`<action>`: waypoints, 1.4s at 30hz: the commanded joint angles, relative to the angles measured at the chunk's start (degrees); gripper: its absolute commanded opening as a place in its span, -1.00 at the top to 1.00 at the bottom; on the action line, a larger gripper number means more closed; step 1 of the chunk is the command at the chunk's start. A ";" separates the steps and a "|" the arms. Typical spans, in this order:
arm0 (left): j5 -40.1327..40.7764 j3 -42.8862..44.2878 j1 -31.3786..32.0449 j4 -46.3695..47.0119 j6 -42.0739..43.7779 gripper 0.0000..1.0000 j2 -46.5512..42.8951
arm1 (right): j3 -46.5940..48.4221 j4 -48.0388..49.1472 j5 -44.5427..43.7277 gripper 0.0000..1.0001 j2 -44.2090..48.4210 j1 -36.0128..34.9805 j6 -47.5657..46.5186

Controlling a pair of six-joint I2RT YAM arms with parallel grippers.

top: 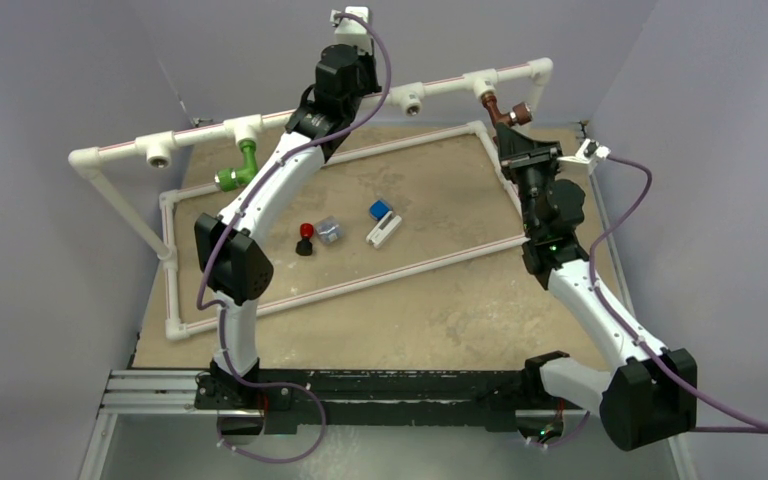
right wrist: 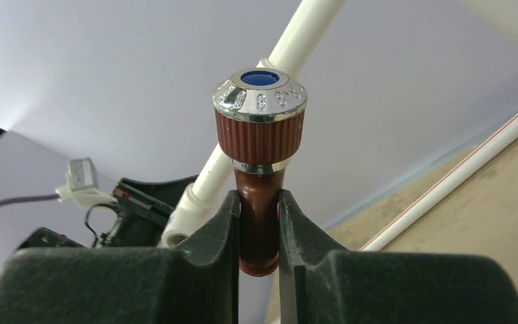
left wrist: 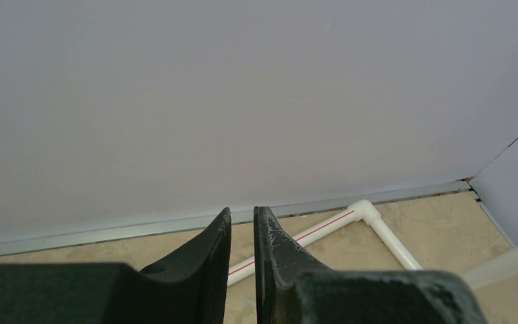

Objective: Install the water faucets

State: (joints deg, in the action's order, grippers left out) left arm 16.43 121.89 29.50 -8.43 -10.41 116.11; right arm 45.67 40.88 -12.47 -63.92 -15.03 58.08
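Observation:
The reddish-brown faucet (top: 505, 112) sits just under a white tee (top: 482, 82) at the right end of the raised pipe rail. My right gripper (top: 520, 140) is shut on it. The right wrist view shows the fingers (right wrist: 226, 223) clamping its brown body (right wrist: 259, 202) below the ribbed knob with chrome cap (right wrist: 260, 101). The bright green faucet (top: 238, 168) hangs from a tee (top: 245, 128) on the left part of the rail, spout down. My left gripper (top: 352, 48) is raised near the back wall. Its jaws (left wrist: 242, 214) are almost together and hold nothing.
Two tees (top: 159, 153) (top: 412, 100) on the rail have bare sockets. A flat white pipe frame (top: 340, 290) lies on the table, around a red-and-black knob (top: 305, 238), a grey block (top: 329, 230) and a blue-white block (top: 383, 220). Walls stand close behind and on both sides.

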 commanded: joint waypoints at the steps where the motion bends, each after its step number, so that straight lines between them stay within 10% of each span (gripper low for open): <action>1: -4.28 -4.37 1.33 -13.90 -0.57 0.67 2.54 | 2.95 1.73 1.11 1.00 0.46 -0.53 14.96; 21: -4.80 -4.29 1.40 -14.08 -1.31 0.67 2.71 | 2.55 -3.62 8.33 1.00 -0.86 -0.53 45.27; 35: -4.86 -3.85 1.37 -14.78 -1.45 0.68 2.72 | -0.14 -0.26 10.80 1.00 -2.63 -0.53 49.64; 42: -4.61 -3.76 1.40 -15.02 -1.32 0.68 2.93 | 0.21 -2.97 8.44 0.25 -1.06 -0.53 47.69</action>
State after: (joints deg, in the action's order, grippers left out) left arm 15.75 121.58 29.21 -8.45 -11.42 115.92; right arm 44.86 36.36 -9.13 -65.01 -13.80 104.55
